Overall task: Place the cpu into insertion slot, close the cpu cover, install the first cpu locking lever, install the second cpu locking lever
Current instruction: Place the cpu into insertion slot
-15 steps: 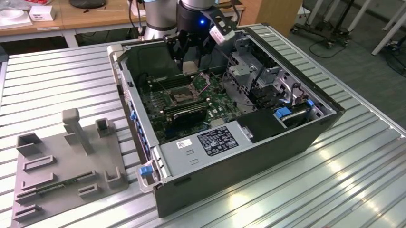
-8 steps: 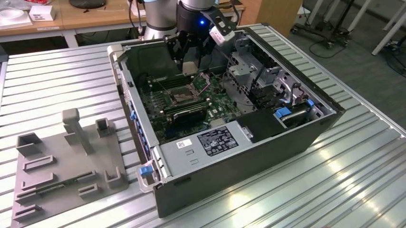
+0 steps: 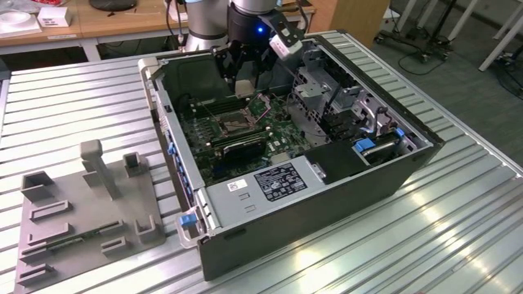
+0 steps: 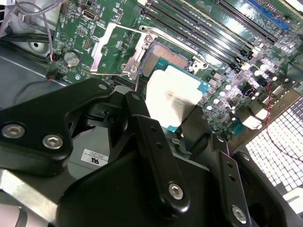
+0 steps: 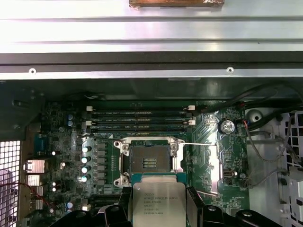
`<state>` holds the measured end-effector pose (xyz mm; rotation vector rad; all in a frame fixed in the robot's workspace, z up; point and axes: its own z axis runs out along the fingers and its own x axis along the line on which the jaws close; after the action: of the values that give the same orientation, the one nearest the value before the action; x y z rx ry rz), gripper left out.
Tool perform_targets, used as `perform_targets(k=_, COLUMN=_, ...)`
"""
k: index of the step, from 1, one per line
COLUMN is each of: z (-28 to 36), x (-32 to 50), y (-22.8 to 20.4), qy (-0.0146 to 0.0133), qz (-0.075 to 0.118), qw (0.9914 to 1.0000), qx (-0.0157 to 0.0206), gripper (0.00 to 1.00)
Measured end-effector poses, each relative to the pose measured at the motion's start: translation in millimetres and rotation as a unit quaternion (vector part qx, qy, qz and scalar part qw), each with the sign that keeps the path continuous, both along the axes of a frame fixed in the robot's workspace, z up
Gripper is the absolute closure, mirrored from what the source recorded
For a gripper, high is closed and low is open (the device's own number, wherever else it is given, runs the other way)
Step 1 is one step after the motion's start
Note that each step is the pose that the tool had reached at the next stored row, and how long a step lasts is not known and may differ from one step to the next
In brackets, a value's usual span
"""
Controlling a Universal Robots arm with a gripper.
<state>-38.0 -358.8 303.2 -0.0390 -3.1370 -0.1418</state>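
Gripper: I see the gripper (image 5: 158,212) closed down to chip width, its two dark fingers (image 5: 193,205) pressed on opposite edges of the cpu (image 5: 158,198).
Cpu: held flat, metal top toward the camera in the first wrist view, with a green edge showing around the silver lid in the second wrist view (image 4: 173,92).
Cpu position: above the board, beside the slot (image 5: 149,158) and not seated; in the first wrist view its far edge overlaps the slot's near rim. I cannot tell how much gap lies between them.
Slot: uncovered, contact field exposed inside its silver rim.
Cover: the cover (image 5: 208,165) is swung open and lies beside the slot, clear of the socket opening; in the second wrist view it stands next to the slot (image 4: 118,49).
Nearby: memory slots (image 5: 139,120) run along the far side of the slot, a row of capacitors (image 5: 85,163) flanks it, and a coin cell (image 5: 227,126) sits past the cover.
Obstacles: the case (image 3: 327,202) walls ring the board; a drive cage (image 3: 315,92) rises just beside the arm.
Surface: a slatted metal table (image 3: 425,245), with a grey fixture plate (image 3: 82,214) on the exterior view's left.
Room: wooden desks (image 3: 106,24) behind.
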Motion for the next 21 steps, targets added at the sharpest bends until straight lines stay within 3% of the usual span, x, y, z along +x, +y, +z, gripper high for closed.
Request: perform_targets(k=21, z=-15.6, x=0.0, y=0.0, qy=0.0, qz=0.0, qw=1.0, qx=0.0, gripper=0.46)
